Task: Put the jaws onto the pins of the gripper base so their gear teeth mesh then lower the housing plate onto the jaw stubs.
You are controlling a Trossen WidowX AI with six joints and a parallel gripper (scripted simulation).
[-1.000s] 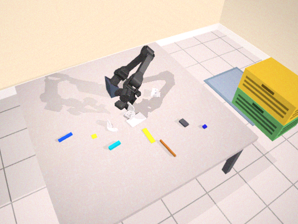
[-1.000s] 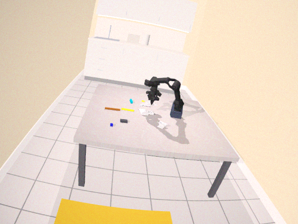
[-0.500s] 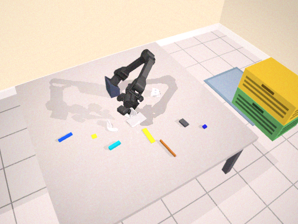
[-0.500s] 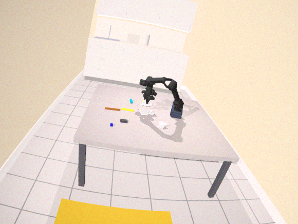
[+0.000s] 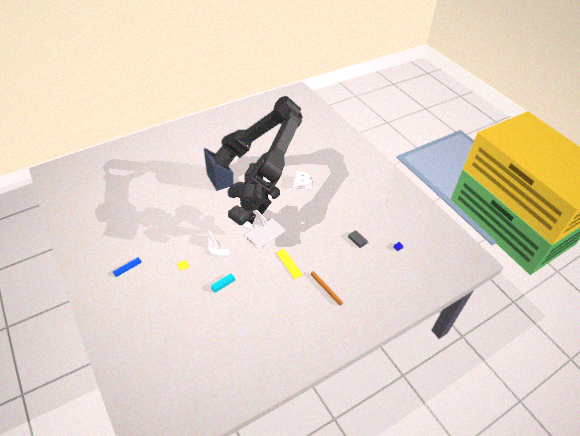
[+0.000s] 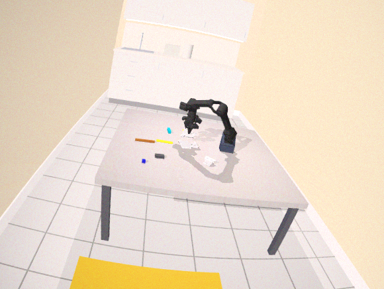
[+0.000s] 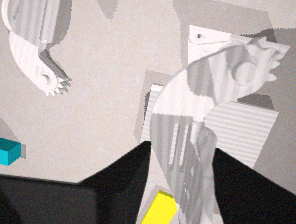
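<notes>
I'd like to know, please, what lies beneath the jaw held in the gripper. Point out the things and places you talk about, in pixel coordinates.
In the wrist view, the jaw [image 7: 172, 107] overlaps part of the gripper base [image 7: 260, 132]; whatever that part carries is hidden.

kitchen, pretty sure | white drawer cabinets [image 6: 172, 79], wall cupboards [image 6: 189, 16] above | tall thin faucet [image 6: 142, 41] at the counter | tiled floor [image 5: 450, 380] [image 6: 169, 232]
</notes>
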